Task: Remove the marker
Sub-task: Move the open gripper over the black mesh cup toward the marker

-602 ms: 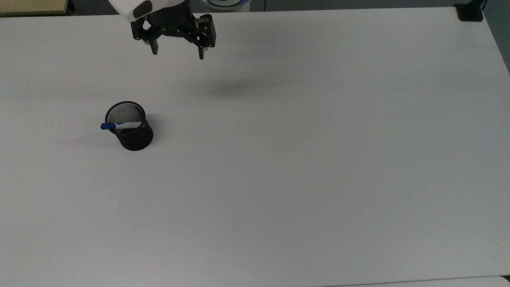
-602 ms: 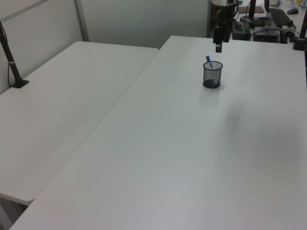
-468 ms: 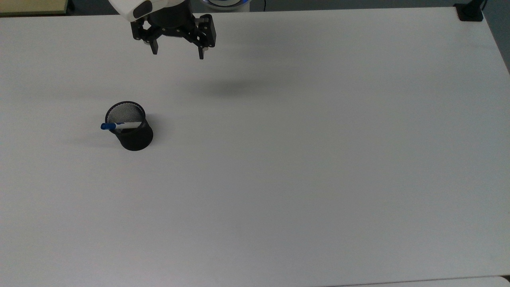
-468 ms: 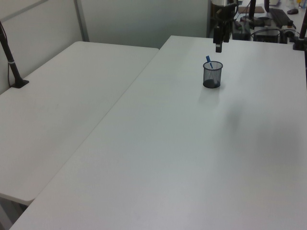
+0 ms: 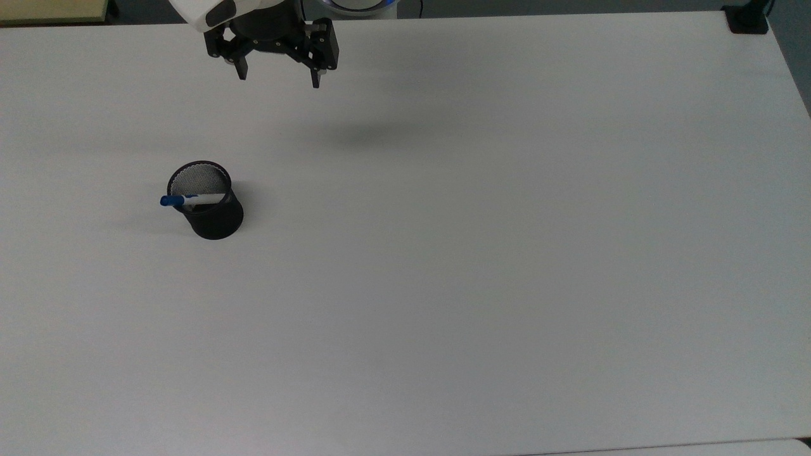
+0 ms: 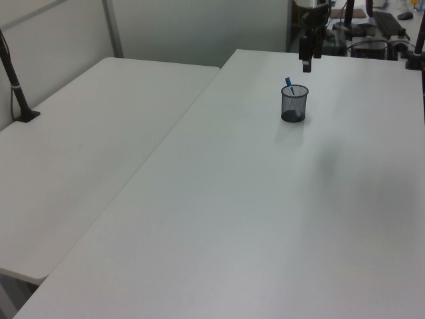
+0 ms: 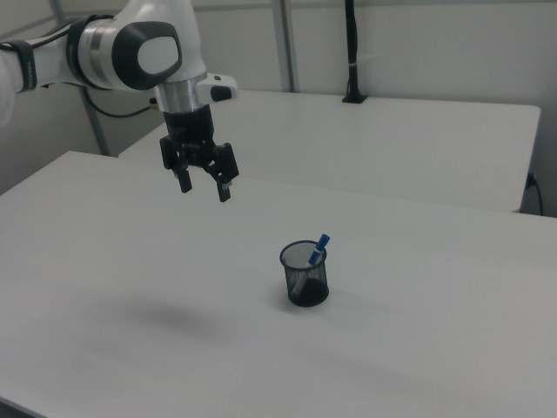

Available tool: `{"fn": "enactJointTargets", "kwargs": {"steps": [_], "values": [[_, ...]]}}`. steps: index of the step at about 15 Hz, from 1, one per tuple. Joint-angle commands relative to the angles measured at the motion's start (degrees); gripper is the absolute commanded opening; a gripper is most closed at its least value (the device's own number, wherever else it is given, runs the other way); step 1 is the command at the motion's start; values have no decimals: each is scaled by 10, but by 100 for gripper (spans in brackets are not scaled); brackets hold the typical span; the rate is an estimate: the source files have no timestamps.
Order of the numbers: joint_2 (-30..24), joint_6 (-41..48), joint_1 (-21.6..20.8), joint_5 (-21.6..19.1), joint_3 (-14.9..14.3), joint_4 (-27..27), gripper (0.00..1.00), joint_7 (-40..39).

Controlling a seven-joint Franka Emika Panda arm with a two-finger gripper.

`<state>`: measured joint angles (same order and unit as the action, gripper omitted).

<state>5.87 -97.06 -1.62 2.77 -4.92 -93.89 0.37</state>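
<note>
The slim white-barrelled marker with a blue cap (image 5: 190, 200) stands slanted inside a black wire-mesh cup (image 5: 209, 204), its lower end on the cup floor and its capped end poking above the rim. In the top view the cap leans out over the rim toward the top view's left; in the right view the blue cap (image 7: 320, 243) rises above the rim on the right view's right side of the cup (image 7: 305, 275); in the left view it shows just over the far rim (image 6: 289, 84).

It looks light, rigid and smooth, so it should lift with little force but may slip or swivel if pinched loosely. The best hold is probably the exposed capped end above the rim, pinched across its width and drawn up along its own slant. The mesh cup seems light too, and could tip or drag if the marker catches on the rim.

The cup sits on the white bench (image 5: 481, 266), toward the edge at the top view's left, with bare surface all round. The black two-finger claw (image 5: 277, 75) hangs released, fingers spread and holding nothing, above the bench's far edge and well apart from the cup (image 7: 204, 186).
</note>
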Motion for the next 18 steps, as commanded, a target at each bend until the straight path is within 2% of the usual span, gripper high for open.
{"fn": "enactJointTargets", "kwargs": {"steps": [1,7,13,18], "values": [[-12,12,-2,-4,-6,-2,100,-14],[-3,-38,-2,-2,-38,9,100,-19],[45,-164,2,-3,-97,9,100,-31],[88,-235,23,-2,-108,14,93,-26]]}}
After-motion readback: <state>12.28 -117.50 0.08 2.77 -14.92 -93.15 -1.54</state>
